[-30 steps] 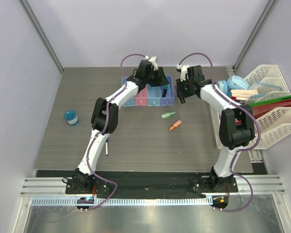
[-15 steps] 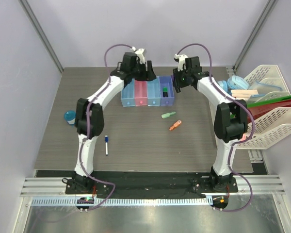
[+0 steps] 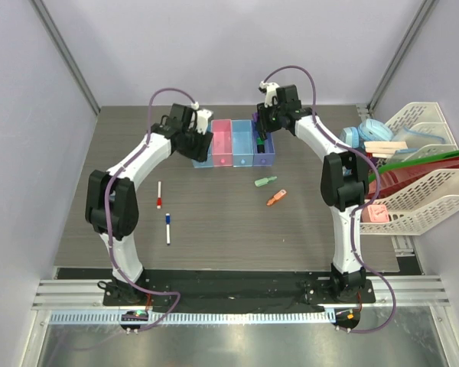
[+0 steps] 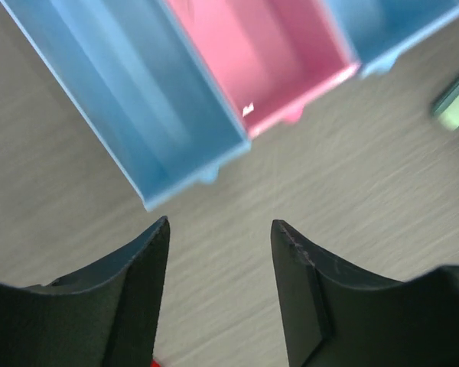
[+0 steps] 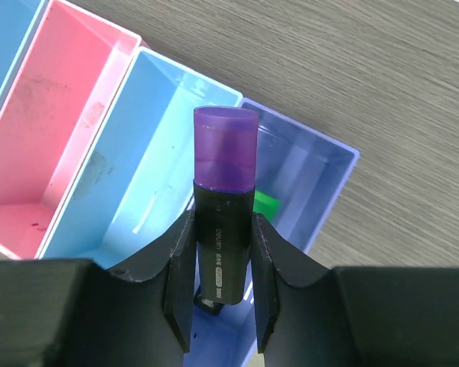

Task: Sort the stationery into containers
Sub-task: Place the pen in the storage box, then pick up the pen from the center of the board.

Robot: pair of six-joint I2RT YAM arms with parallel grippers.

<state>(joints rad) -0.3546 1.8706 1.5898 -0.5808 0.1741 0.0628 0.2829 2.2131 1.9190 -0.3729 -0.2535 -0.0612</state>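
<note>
The joined bins stand at the back middle: blue (image 3: 204, 158), pink (image 3: 222, 143), light blue (image 3: 242, 145), purple (image 3: 267, 155). My right gripper (image 3: 260, 131) is shut on a black highlighter with a purple cap (image 5: 225, 191) and holds it over the purple bin (image 5: 306, 176), where a green-capped highlighter (image 5: 265, 204) lies. My left gripper (image 3: 200, 147) is open and empty, low over the table just in front of the blue bin (image 4: 138, 92). A red-capped marker (image 3: 159, 195), a blue-capped marker (image 3: 167, 228), a green piece (image 3: 265, 181) and an orange piece (image 3: 276, 198) lie on the table. The blue disc is hidden.
White mesh racks (image 3: 436, 191) with books and folders stand along the right edge, with blue rolls (image 3: 353, 138) beside them. The pink bin (image 4: 268, 53) and light blue bin (image 4: 390, 23) look empty. My left arm's elbow (image 3: 111, 202) hangs over the table's left side.
Both arms have swung left. My right gripper has carried the purple-capped highlighter over the purple bin. My left gripper moved left in front of the blue bin. The red-capped marker now shows; the blue disc is covered.
</note>
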